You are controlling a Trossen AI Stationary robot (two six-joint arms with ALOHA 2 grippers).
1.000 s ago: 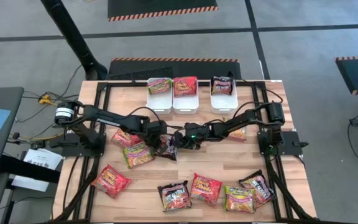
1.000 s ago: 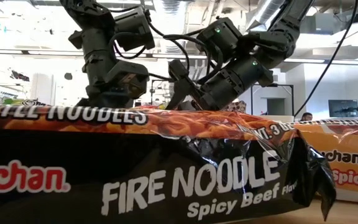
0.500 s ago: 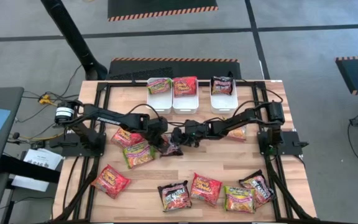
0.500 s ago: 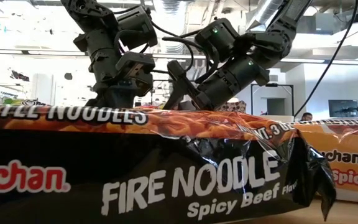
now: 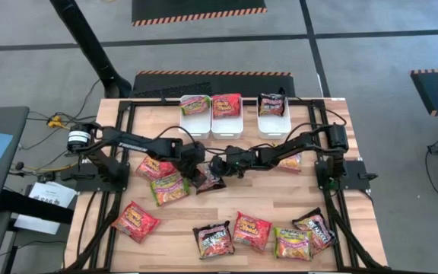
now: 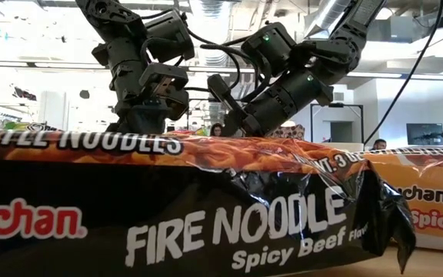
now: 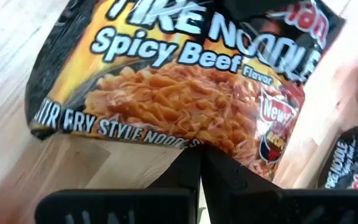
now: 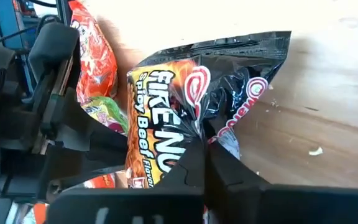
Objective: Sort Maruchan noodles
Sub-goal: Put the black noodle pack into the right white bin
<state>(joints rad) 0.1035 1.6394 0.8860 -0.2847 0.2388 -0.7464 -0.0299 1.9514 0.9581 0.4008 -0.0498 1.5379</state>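
A black Fire Noodle packet [image 5: 208,181] is at the middle of the table, between my two grippers. My left gripper [image 5: 197,172] is shut on it from the table's left and my right gripper [image 5: 219,167] from the right. The packet fills the left wrist view [image 7: 185,93] and shows crumpled in the right wrist view [image 8: 185,106]. In the low view a near black packet [image 6: 206,215] hides both sets of fingertips and the held packet. My left gripper pinches the packet's edge [image 7: 211,144] between its two shut fingers, coming from the table's left and slanting down. Whether the packet is clear of the wood, I cannot tell. My right gripper pinches the packet's face near its red logo [image 8: 194,127] between its two shut fingers, coming from the table's right and slanting down. The film puckers into folds at the pinch.
Three white bins stand at the far edge, holding a green [image 5: 195,104], a red [image 5: 226,105] and a black packet [image 5: 272,104]. Loose packets lie left of the grippers [image 5: 169,188], under the right arm [image 5: 291,161] and along the near edge [image 5: 252,230].
My right gripper has closed on the black packet beside my left gripper. My left gripper has turned a little at the wrist. The packet has shifted slightly on the spot.
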